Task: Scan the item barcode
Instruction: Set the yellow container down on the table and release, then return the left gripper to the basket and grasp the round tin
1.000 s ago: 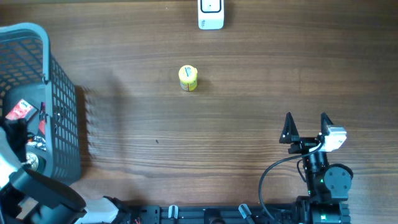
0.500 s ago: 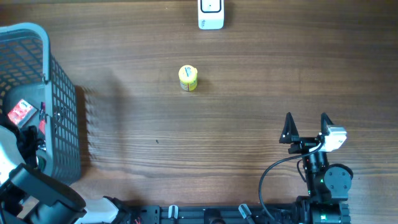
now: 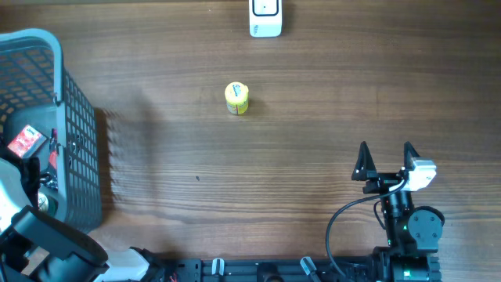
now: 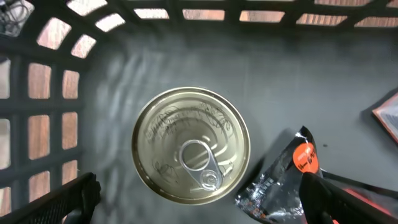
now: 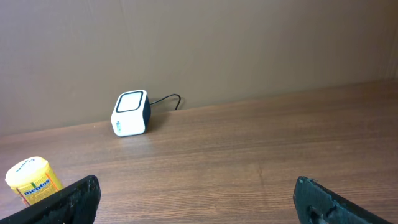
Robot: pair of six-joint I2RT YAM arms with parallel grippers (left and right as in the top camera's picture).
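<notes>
My left gripper (image 4: pixel 199 196) hangs open inside the grey basket (image 4: pixel 37 93), its dark fingertips (image 4: pixel 81 194) either side of a tin can (image 4: pixel 189 144). The can stands upright, with a gold lid and a pull tab. A crinkled silver and orange packet (image 4: pixel 283 183) lies against the can's right side, under the right finger. On the table stand a yellow tub (image 3: pixel 236 99) and, at the far edge, the white barcode scanner (image 3: pixel 265 17). My right gripper (image 3: pixel 385 153) rests open and holds nothing, pointing to the right of the scanner (image 5: pixel 130 114).
The basket (image 3: pixel 78 141) takes up the table's left edge and holds a red packet (image 3: pixel 23 141) as well. The yellow tub (image 5: pixel 30 179) shows at the lower left of the right wrist view. A cable runs from the scanner to the back wall.
My left arm has shifted slightly inside the basket. The right arm, the yellow tub and the scanner have not moved.
</notes>
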